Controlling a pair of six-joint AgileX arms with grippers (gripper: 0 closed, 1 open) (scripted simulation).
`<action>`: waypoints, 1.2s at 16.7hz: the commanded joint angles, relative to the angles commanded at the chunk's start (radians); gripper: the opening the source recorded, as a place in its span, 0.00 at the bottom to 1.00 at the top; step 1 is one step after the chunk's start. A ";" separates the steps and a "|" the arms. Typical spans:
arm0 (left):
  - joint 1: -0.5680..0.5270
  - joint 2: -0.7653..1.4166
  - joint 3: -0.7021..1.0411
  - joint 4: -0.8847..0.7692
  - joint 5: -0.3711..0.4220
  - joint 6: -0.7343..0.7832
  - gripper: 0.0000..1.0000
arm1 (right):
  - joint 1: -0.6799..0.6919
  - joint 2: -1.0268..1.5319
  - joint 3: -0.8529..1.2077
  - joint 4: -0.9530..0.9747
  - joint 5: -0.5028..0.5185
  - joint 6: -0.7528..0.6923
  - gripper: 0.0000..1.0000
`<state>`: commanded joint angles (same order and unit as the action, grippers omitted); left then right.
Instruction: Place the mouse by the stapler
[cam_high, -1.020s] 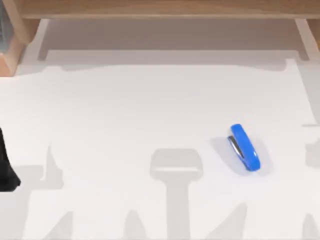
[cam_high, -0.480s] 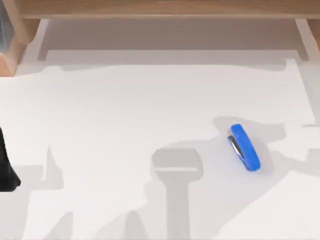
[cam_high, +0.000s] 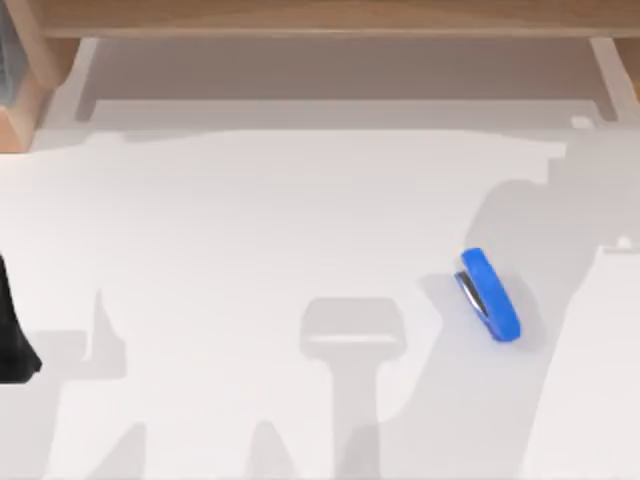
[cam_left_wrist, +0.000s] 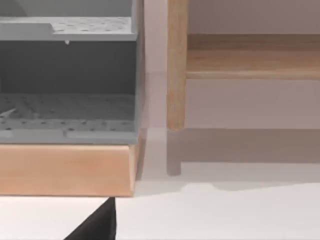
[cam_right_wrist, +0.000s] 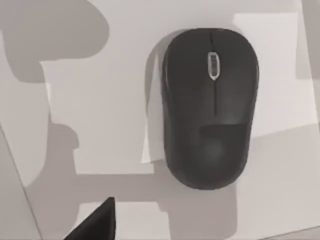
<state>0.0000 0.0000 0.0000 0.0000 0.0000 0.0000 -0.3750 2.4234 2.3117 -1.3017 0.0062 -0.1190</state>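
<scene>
One thing has changed over the last second on the table (cam_high: 250, 220): the shadows on its right side have swung, first spreading across the blue stapler (cam_high: 489, 296) and now drawn up into a tall dark band just beyond it. The stapler itself has not shifted; it lies slanted on the right half of the top view, silver strip facing left. You can read that moving shadow as your right arm travelling above that side, most likely positioning over its target.

The right wrist view bears this out: the dark grey mouse (cam_right_wrist: 210, 107) lies flat on the white surface directly below that camera, scroll wheel visible, nothing touching it. A black gripper corner (cam_right_wrist: 97, 222) pokes into the edge of that picture, near the mouse but apart from it. Whether the right fingers are spread or closed, you cannot tell; they hold nothing visible.

Your left arm (cam_high: 12, 330) sits parked at the table's left edge, its camera facing a grey shelf unit (cam_left_wrist: 67, 80) on a wooden base.
</scene>
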 joint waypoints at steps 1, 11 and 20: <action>0.000 0.000 0.000 0.000 0.000 0.000 1.00 | 0.003 0.054 0.049 -0.021 -0.002 -0.005 1.00; 0.000 0.000 0.000 0.000 0.000 0.000 1.00 | 0.006 0.167 0.151 -0.045 -0.010 -0.014 1.00; 0.000 0.000 0.000 0.000 0.000 0.000 1.00 | 0.011 0.168 0.070 0.041 -0.010 -0.013 1.00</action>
<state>0.0000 0.0000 0.0000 0.0000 0.0000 0.0000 -0.3636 2.5919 2.3816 -1.2604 -0.0039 -0.1323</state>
